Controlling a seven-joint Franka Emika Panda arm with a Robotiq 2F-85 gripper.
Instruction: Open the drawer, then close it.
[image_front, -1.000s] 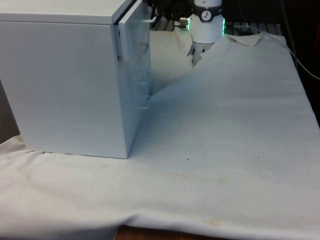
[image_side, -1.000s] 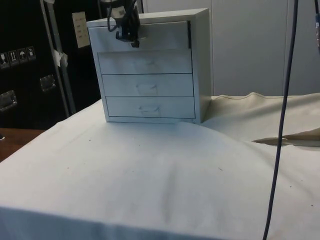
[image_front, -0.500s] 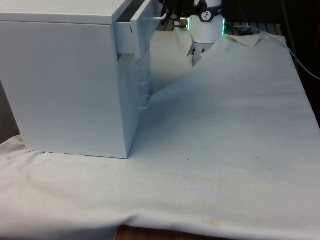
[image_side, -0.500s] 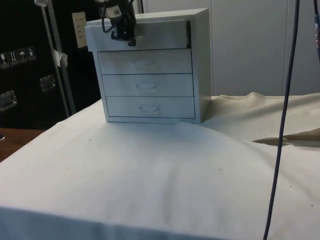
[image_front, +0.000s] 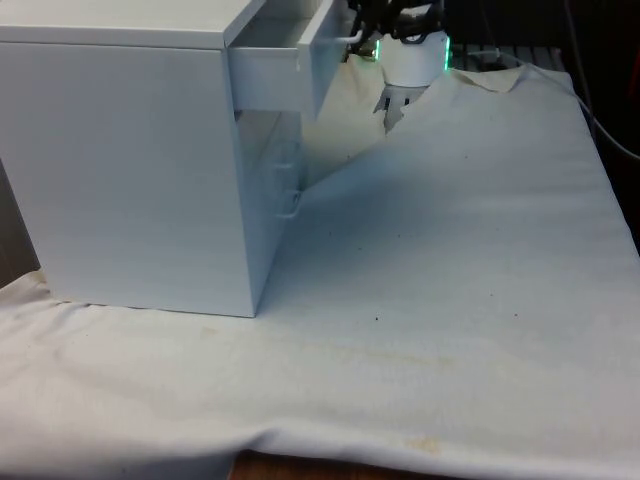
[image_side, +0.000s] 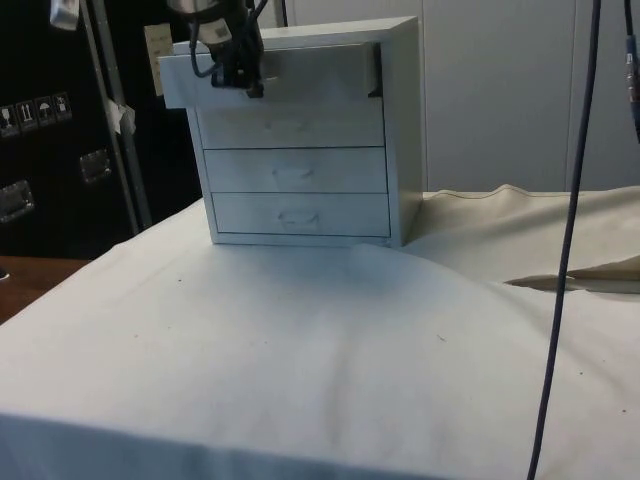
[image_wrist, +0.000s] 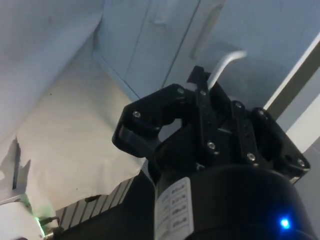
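So, step: I'm pulling the top drawer (image_side: 270, 75) open; judging by how far it's sticking out of the chest of drawers (image_front: 130, 160), I'm roughly midway through the opening half.
Pincer: my pincer (image_wrist: 207, 107) is clamping shut on the handle (image_wrist: 227, 62), a pale metal loop on the drawer's front.
Where it's sitting: the chest is standing on the surface (image_front: 450, 260) under the white cloth, at the front view's left.
Next move: I'm guessing a straight pull outward, then reversing and pushing until the front is lying flush.
Count: I'm seeing four drawers, one open, three shut; one pincer.
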